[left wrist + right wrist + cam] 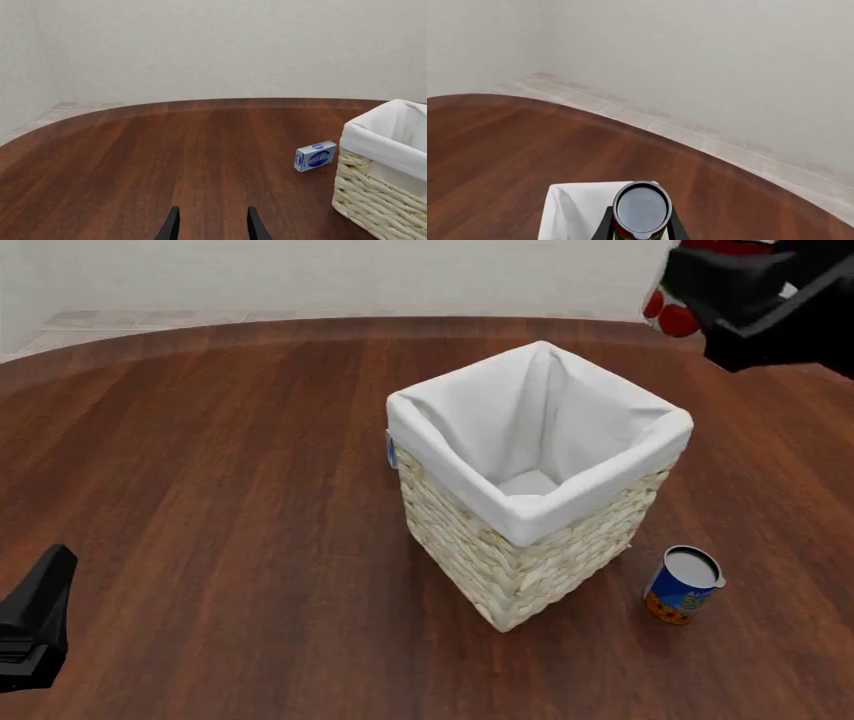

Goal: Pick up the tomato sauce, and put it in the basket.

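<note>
Tomato sauce (641,210) in right gripper (640,227), seemingly above basket (577,210) rim.

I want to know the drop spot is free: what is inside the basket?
Only white cloth lining shows inside the basket; its floor looks bare. The near inner walls are hidden by the rim.

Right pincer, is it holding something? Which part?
Yes. The right pincer holds the tomato sauce by its sides, fingers on either side of the can. The left pincer holds nothing.
</note>
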